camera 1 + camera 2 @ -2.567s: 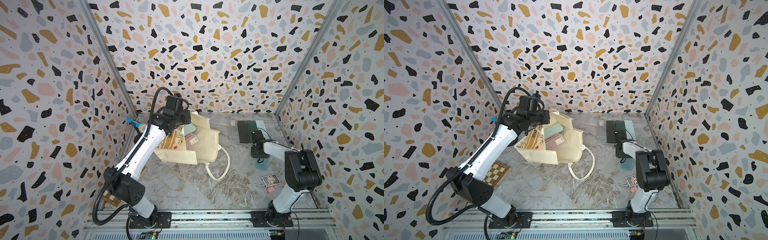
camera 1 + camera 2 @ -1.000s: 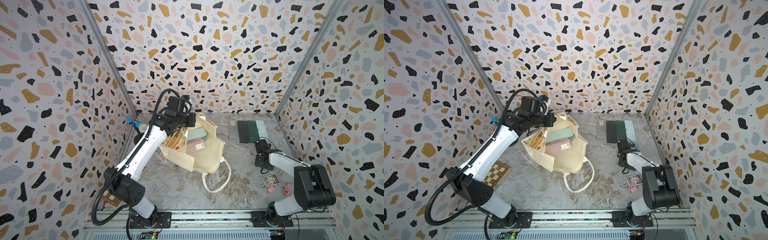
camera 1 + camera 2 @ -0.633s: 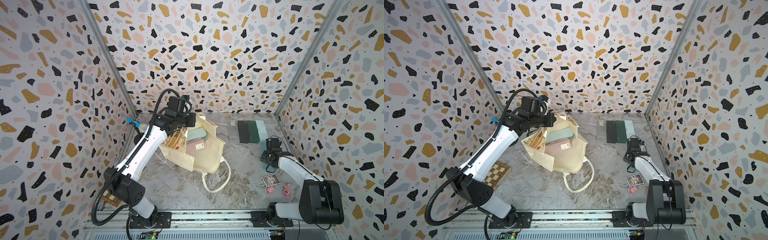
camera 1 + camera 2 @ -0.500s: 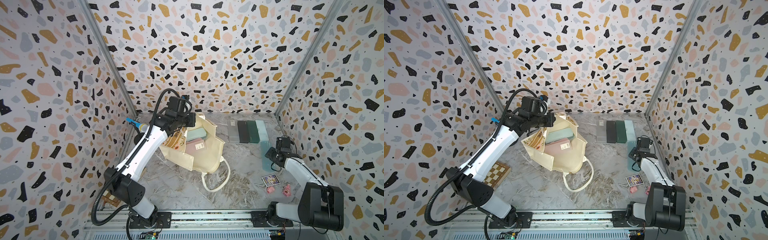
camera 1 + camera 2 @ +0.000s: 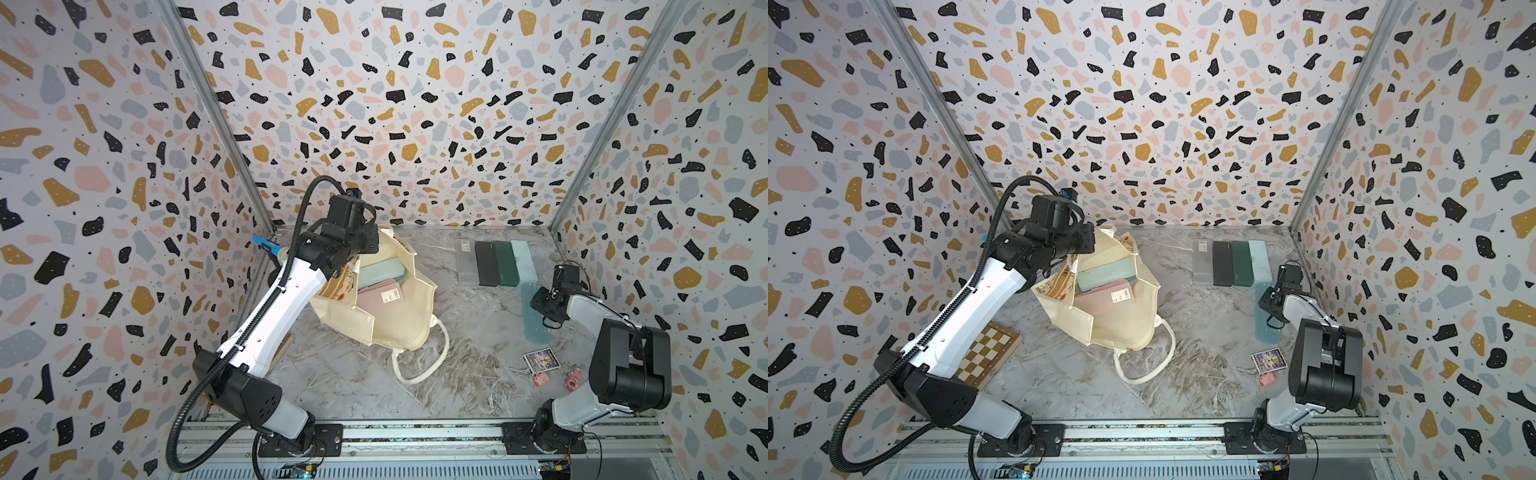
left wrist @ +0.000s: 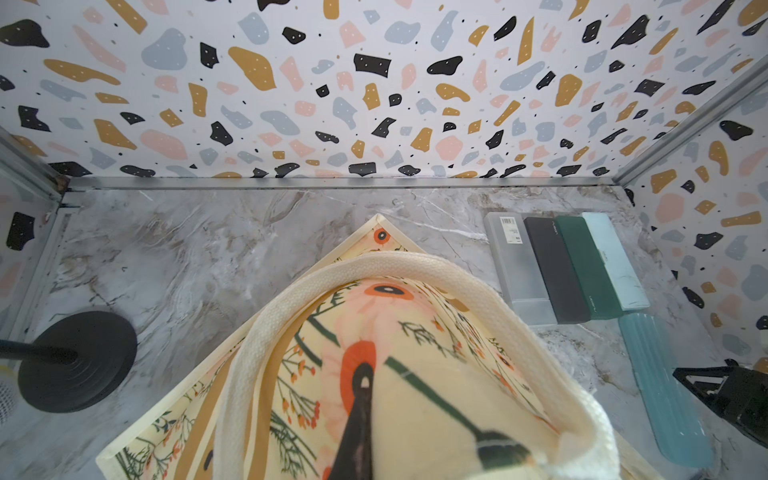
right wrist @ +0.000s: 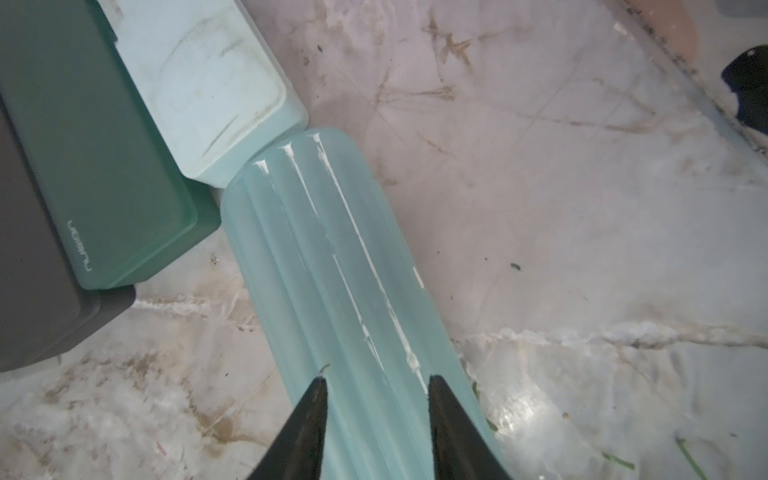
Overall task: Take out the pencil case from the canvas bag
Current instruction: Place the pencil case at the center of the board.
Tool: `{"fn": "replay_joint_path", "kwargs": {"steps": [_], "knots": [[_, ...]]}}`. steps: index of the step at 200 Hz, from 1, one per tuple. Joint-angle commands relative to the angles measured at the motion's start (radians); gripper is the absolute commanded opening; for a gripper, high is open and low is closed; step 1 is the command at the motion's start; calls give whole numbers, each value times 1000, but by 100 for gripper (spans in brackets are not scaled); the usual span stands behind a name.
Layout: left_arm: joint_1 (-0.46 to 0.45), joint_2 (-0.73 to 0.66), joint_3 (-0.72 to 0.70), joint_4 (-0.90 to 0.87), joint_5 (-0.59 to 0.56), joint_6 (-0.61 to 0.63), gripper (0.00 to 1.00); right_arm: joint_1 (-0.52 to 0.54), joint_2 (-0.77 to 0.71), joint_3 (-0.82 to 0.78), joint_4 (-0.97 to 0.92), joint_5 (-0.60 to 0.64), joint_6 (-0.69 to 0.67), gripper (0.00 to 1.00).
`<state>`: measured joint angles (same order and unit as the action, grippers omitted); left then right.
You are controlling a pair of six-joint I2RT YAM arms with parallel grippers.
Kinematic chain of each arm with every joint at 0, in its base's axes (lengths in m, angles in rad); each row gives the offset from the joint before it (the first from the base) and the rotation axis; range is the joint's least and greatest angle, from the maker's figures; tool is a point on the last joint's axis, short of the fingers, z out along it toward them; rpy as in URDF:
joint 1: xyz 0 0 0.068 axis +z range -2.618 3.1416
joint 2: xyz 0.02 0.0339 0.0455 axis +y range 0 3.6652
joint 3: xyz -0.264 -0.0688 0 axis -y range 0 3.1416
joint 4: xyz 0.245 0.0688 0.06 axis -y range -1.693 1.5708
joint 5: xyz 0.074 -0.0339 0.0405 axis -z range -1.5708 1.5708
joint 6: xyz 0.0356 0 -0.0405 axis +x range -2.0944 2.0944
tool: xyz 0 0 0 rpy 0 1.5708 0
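Note:
The cream floral canvas bag [image 5: 399, 320] [image 5: 1121, 328] [image 6: 374, 332] stands open-mouthed, held up at its far rim by my left gripper [image 5: 363, 245] [image 5: 1086, 245] [image 6: 368, 386], which is shut on the cloth. Inside lie a mint pencil case [image 5: 380, 272] [image 5: 1106, 274] and a pink one [image 5: 380, 295] [image 5: 1104, 301]. A ribbed aqua pencil case [image 5: 536, 328] [image 5: 1264, 328] [image 7: 332, 257] [image 6: 660, 390] lies flat on the table at the right. My right gripper [image 5: 542, 307] [image 5: 1273, 303] [image 7: 375, 378] hovers just above it, open and holding nothing.
Several flat cases [image 5: 496, 262] [image 5: 1229, 262] lie in a row at the back right. A picture card [image 5: 539, 360] and small pink figures [image 5: 541, 380] sit near the right arm's base. A chessboard [image 5: 988, 349] lies under the left arm. The bag's loose handle [image 5: 419, 361] trails forward.
The right gripper has swung right toward the side wall and its jaws have narrowed, with the aqua case left lying on the table. The left gripper keeps holding the bag up.

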<state>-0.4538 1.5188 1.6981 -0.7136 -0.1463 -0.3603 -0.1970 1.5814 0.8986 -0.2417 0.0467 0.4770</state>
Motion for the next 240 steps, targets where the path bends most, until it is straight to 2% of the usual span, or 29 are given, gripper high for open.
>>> {"fn": "replay_joint_path", "kwargs": {"steps": [1,93,209,240], "knots": [[1,-35,8,102,-29,-16,0,-4,24,50,-21,27,-36,41],[1,-29,6,109,-1,-12,0,-18,135,109,-24,-24,-81,37],[1,-26,8,117,37,-5,0,-18,111,103,15,-90,-106,37],[1,-21,12,118,57,1,0,-15,44,83,27,-42,-90,37]]}}
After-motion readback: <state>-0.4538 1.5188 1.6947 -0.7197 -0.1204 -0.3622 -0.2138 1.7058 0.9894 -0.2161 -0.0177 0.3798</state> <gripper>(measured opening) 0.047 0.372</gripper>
